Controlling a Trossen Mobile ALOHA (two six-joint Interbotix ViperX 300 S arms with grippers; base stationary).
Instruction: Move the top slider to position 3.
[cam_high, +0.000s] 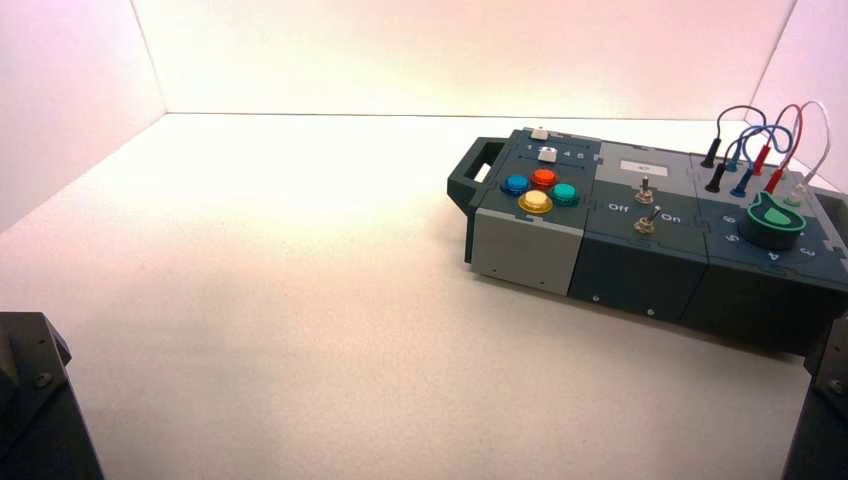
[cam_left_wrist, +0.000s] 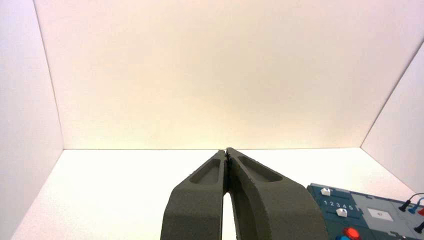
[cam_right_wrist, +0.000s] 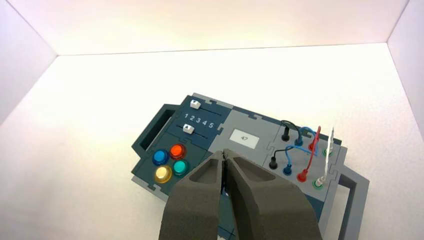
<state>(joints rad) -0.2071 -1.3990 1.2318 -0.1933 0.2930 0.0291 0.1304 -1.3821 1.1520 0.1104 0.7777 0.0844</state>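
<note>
In the high view, relative to the dark box with grey panels (cam_high: 540, 252), your top slider, a small off-white block (cam_high: 540, 133), sits at its far-left corner, both arms parked nearer you. In the left wrist view, the black tapered left gripper (cam_left_wrist: 226, 152), left of the box, is closed on nothing. In the right wrist view, the matching right gripper (cam_right_wrist: 223, 154) is closed and empty too; the slider shows by 1, probably light but slippery, best nudged low on its side.

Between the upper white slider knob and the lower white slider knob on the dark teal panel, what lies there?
Printed white numerals 1 to 5, as the right wrist view shows.
</note>
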